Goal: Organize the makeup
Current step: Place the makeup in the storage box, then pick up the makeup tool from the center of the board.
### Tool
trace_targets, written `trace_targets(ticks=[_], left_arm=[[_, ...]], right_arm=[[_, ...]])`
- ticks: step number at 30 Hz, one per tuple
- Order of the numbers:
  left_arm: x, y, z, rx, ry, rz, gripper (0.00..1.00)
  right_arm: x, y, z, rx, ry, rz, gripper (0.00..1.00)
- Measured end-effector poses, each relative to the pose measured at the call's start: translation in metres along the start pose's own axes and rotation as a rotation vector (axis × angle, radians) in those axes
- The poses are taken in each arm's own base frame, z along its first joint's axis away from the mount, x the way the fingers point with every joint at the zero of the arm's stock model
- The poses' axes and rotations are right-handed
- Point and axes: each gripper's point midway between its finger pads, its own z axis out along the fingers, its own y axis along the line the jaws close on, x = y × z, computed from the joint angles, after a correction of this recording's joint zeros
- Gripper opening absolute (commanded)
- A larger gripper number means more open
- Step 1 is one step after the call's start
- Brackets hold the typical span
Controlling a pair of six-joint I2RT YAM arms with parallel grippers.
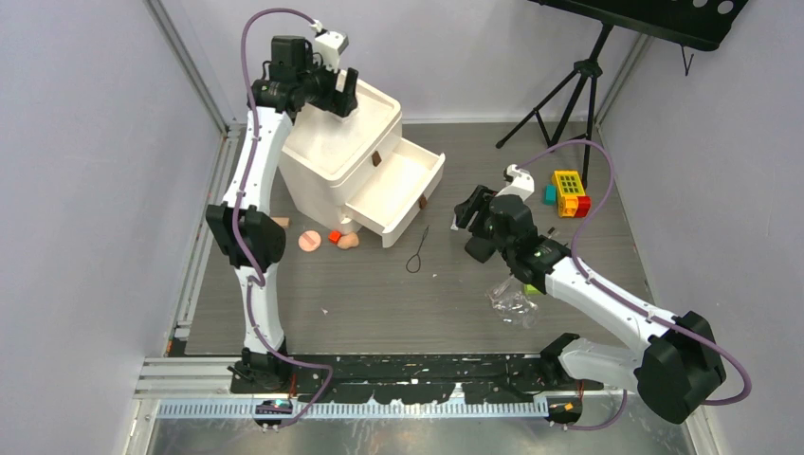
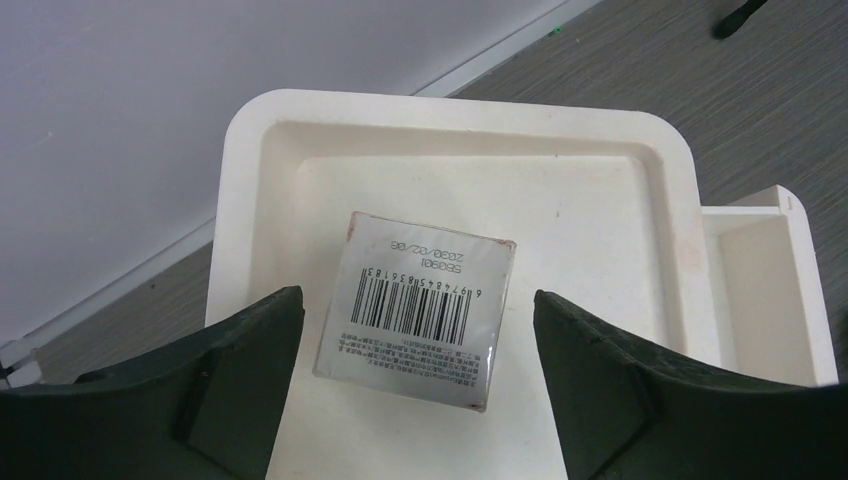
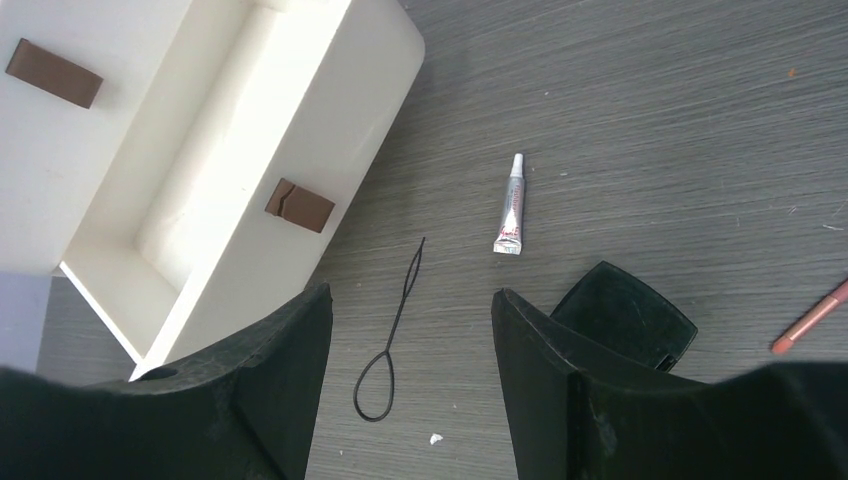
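Observation:
The white barcoded box [image 2: 415, 305] lies on the top tray [image 2: 600, 190] of the white drawer organizer [image 1: 341, 142]. My left gripper [image 2: 415, 298] hovers over it, open, with a gap between the box and each finger. My right gripper [image 3: 410, 293] is open and empty above the floor mat, right of the open drawer [image 3: 190, 215]. Below it lie a thin black loop tool [image 3: 395, 325], a small white tube [image 3: 511, 205], a black compact [image 3: 630, 312] and a pinkish-brown pencil [image 3: 810, 318]. A pink round puff [image 1: 309, 240] and a peach sponge [image 1: 349, 241] lie in front of the organizer.
A small red cube [image 1: 334, 235] sits between the puff and the sponge. Yellow, red and teal toy blocks [image 1: 567, 192] stand at the back right. Crumpled clear plastic [image 1: 513, 303] lies under my right arm. A black tripod [image 1: 569, 90] stands at the back.

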Motion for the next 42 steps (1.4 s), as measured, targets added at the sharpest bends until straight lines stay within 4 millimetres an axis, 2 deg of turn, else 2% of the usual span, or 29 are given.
trace_targets(ticks=[7, 11, 15, 18, 19, 21, 23, 26, 31, 34, 36, 38, 42], left_arm=[[-0.004, 0.000, -0.004, -0.003, -0.009, -0.003, 0.93], [-0.015, -0.002, -0.023, -0.037, -0.035, -0.054, 0.93], [-0.030, -0.003, -0.076, -0.143, -0.095, -0.156, 0.91], [-0.033, -0.006, -0.135, -0.257, -0.177, -0.257, 0.88], [-0.030, -0.007, -0.161, -0.310, -0.220, -0.307, 0.87], [-0.019, -0.010, -0.194, -0.376, -0.266, -0.379, 0.86], [0.003, -0.012, -0.221, -0.449, -0.305, -0.469, 0.84], [0.062, -0.017, -0.235, -0.538, -0.275, -0.589, 0.82], [0.186, -0.032, -0.224, -0.648, -0.097, -0.748, 0.80], [0.245, -0.045, -0.219, -0.686, 0.004, -0.814, 0.79], [0.273, -0.052, -0.216, -0.701, 0.042, -0.859, 0.77], [0.292, -0.057, -0.210, -0.706, 0.070, -0.889, 0.75], [0.328, -0.064, -0.186, -0.699, 0.164, -0.945, 0.70]], right_arm=[[0.003, -0.002, -0.001, 0.006, 0.013, -0.013, 0.64], [0.006, -0.006, -0.001, 0.019, 0.027, -0.027, 0.64], [0.011, -0.011, -0.003, 0.040, 0.049, -0.037, 0.64], [0.014, -0.013, -0.004, 0.047, 0.059, -0.041, 0.64], [0.014, -0.013, -0.004, 0.047, 0.059, -0.041, 0.64], [0.014, -0.013, -0.004, 0.046, 0.060, -0.041, 0.64], [0.014, -0.012, -0.004, 0.043, 0.062, -0.040, 0.64], [0.015, -0.011, -0.004, 0.034, 0.070, -0.040, 0.64], [0.020, -0.008, -0.004, 0.016, 0.090, -0.037, 0.64], [0.023, -0.007, -0.003, 0.014, 0.103, -0.033, 0.64], [0.025, -0.007, -0.002, 0.014, 0.108, -0.023, 0.64], [0.025, -0.006, -0.002, 0.013, 0.109, -0.017, 0.63], [0.028, -0.006, 0.000, 0.012, 0.119, -0.010, 0.63]])
